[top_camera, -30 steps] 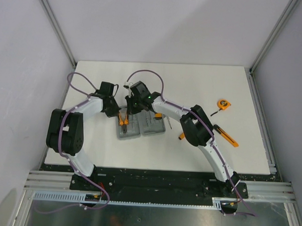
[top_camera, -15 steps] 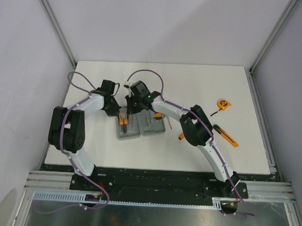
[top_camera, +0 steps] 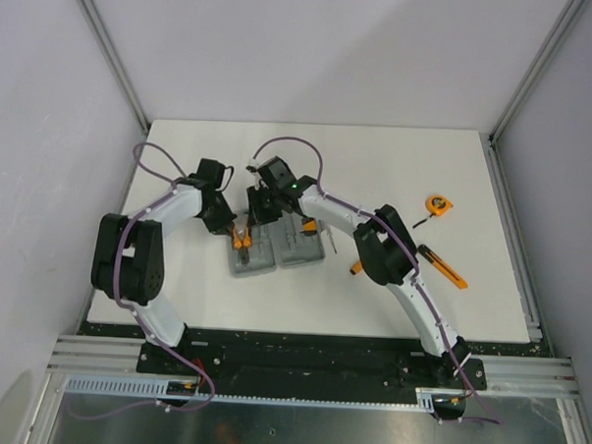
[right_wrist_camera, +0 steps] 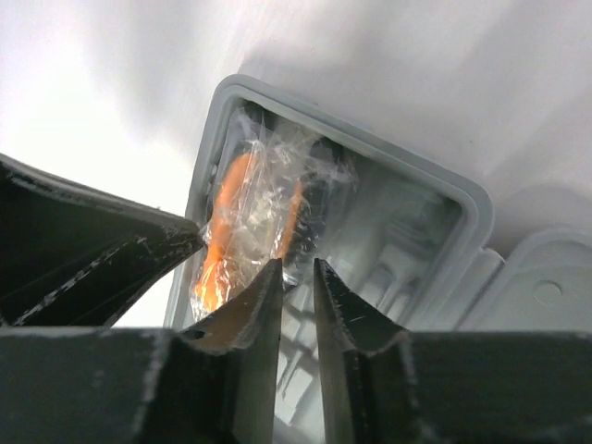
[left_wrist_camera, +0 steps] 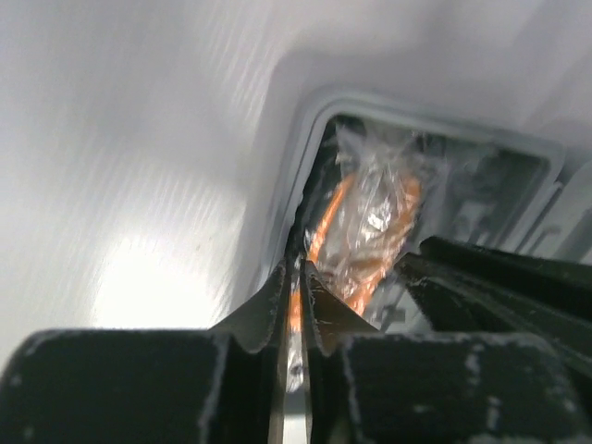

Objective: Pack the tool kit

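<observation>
The grey case [top_camera: 275, 249] lay open on the white table [top_camera: 426, 159], its 2 halves side by side with the moulded slots facing up. In the far-left corner of the case's left half lay the orange-handled pliers [top_camera: 240, 239], wrapped in clear crinkled plastic. Both wrist views showed them inside the case's rim [right_wrist_camera: 462, 199], along its left wall.

The left arm [top_camera: 169, 212] reached in from the left of the case and the right arm [top_camera: 326, 209] from its far side, so both sets of jaws met over the pliers [left_wrist_camera: 365, 231].

The left jaws stood only a thin slit apart at the left wall of the case [left_wrist_camera: 435, 116]. A strip of orange and some plastic showed in that slit. Whether they pinched the wrap or merely stood over it could not be told.

The right jaws stood slightly parted, with the grey floor of the case visible in the gap. Their tips were at the near edge of the wrapped pliers [right_wrist_camera: 250, 231], and nothing was clamped between them.

Most of the other tools lay outside the case. The orange tape measure [top_camera: 436, 204] sat well to the right of the case and further back. The orange-and-black knife [top_camera: 443, 268] lay to the right of the case, beyond the right arm's elbow. 1 small orange piece [top_camera: 356, 268] showed just right of the case, partly hidden by that arm.
</observation>
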